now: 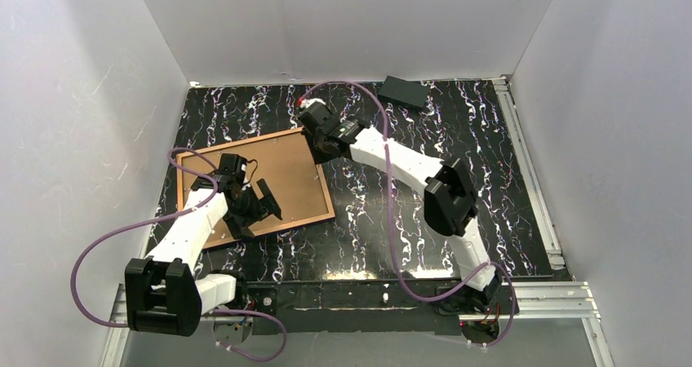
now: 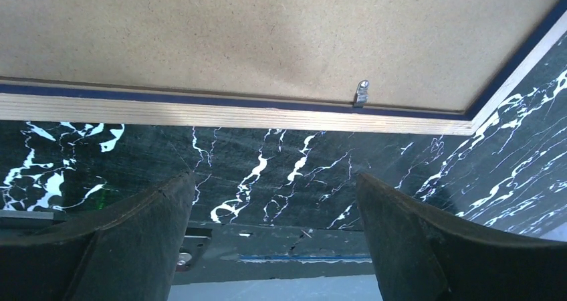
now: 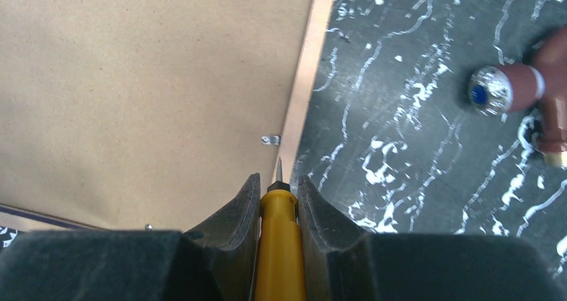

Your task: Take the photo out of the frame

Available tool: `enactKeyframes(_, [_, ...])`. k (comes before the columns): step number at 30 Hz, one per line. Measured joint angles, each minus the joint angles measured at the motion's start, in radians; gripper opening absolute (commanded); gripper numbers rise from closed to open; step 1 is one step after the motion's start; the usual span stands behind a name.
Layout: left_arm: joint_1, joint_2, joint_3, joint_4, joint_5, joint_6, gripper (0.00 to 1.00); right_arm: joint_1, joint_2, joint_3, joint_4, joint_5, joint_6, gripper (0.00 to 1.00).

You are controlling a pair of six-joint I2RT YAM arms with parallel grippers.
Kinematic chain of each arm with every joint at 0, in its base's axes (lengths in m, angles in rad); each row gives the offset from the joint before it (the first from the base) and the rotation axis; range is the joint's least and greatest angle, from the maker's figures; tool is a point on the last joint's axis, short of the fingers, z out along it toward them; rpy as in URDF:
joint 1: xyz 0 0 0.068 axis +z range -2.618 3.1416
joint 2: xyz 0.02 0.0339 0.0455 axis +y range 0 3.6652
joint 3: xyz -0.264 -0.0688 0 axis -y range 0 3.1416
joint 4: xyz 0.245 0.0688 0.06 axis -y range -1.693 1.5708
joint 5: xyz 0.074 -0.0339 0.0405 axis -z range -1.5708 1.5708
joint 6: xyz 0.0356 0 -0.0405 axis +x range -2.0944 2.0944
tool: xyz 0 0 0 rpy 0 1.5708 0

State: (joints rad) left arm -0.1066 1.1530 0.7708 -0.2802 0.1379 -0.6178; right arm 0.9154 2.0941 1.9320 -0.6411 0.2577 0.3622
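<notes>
So the thin rectangular picture frame, navy-blue with a pale wood back edge, is lying face down on the black marble-look table with white veins. It's left of the middle and turned a bit askew. The photo is sitting inside it, so all you get is its plain brown board back, flat within the border. The print side is hidden.

Left gripper hangs over the near part of the frame, jaws spread wide with nothing in them. On its wrist cam the two dark fingers flank a stretch of table. Beyond them runs one long side of the frame: pale wood strip, navy lip, then board. A small silver metal clip sits on the navy lip and laps onto the board, not far from the corner.

Right gripper is over at the frame's right side near the far corner, clenched tight on a yellow-handled tool with a thin metal tip. The tip points at the pale wood edge, just beside another little silver clip. I can't tell if it's actually touching the wood.

A flat black rectangular block lies at the far edge of the table, well apart from the frame.
</notes>
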Motion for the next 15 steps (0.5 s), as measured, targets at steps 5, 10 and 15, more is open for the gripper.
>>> enactKeyframes(5, [0.021,0.043,-0.004,0.008,0.020,-0.047,0.89,0.032,0.111,0.118,-0.052,0.023,-0.024,0.01])
enactKeyframes(10, [0.027,0.053,-0.011,0.014,0.021,-0.105,0.89,0.048,0.191,0.204,-0.101,0.058,-0.056,0.01])
enactKeyframes(15, [0.034,0.070,-0.013,0.023,0.029,-0.124,0.84,0.067,0.188,0.120,-0.074,0.084,-0.055,0.01])
